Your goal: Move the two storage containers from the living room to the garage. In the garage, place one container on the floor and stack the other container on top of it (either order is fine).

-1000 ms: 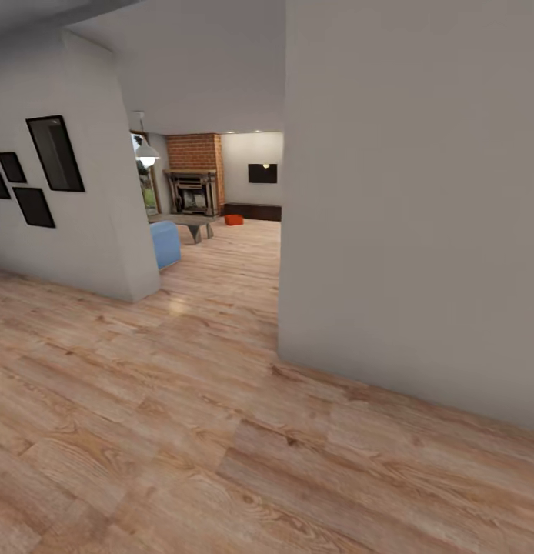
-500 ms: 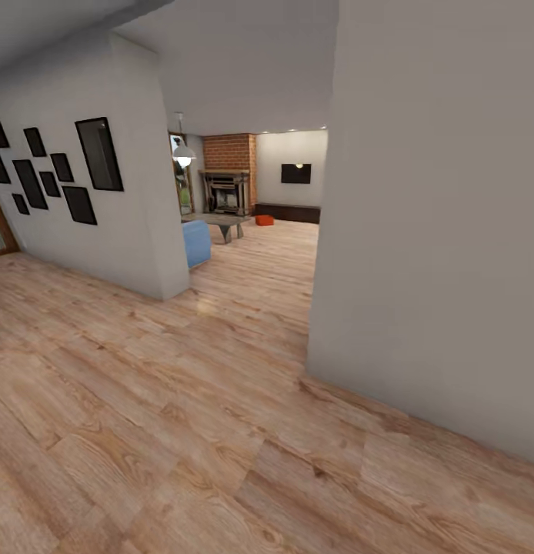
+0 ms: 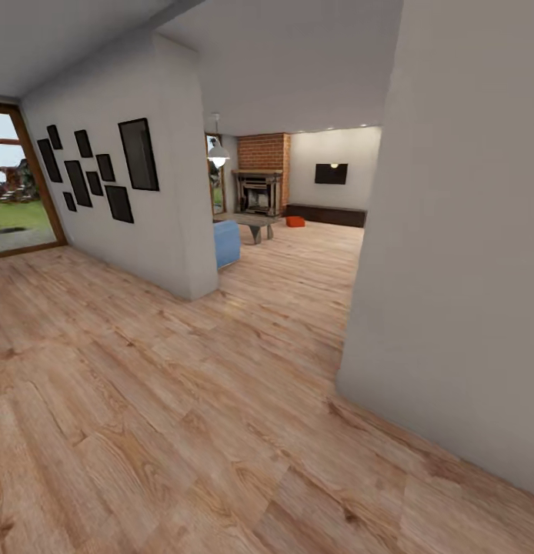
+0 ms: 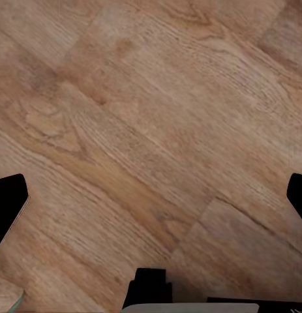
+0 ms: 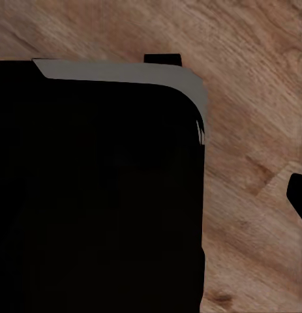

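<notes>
One orange-red storage container (image 3: pixel 295 221) sits far off on the wood plank floor of the living room (image 3: pixel 298 231), in front of the brick fireplace (image 3: pixel 261 181). In the left wrist view my left gripper (image 4: pixel 151 202) is open, its black fingertips (image 4: pixel 8 202) spread wide over bare wood planks with nothing between them. One black fingertip (image 5: pixel 298 195) of my right gripper stands at the picture's edge above the planks, beside a large black part of the robot's body (image 5: pixel 92 195); it holds nothing.
A grey wall corner (image 3: pixel 452 269) stands close on the right. A wall with several black picture frames (image 3: pixel 105 177) ends at a corner on the left, a blue sofa (image 3: pixel 227 242) just behind it. A wood-framed glass door (image 3: pixel 17 185) shows at far left. An open passage leads ahead.
The whole head view has shifted right as the camera turned left. The glass door has come into view at the left. The far container has not moved.
</notes>
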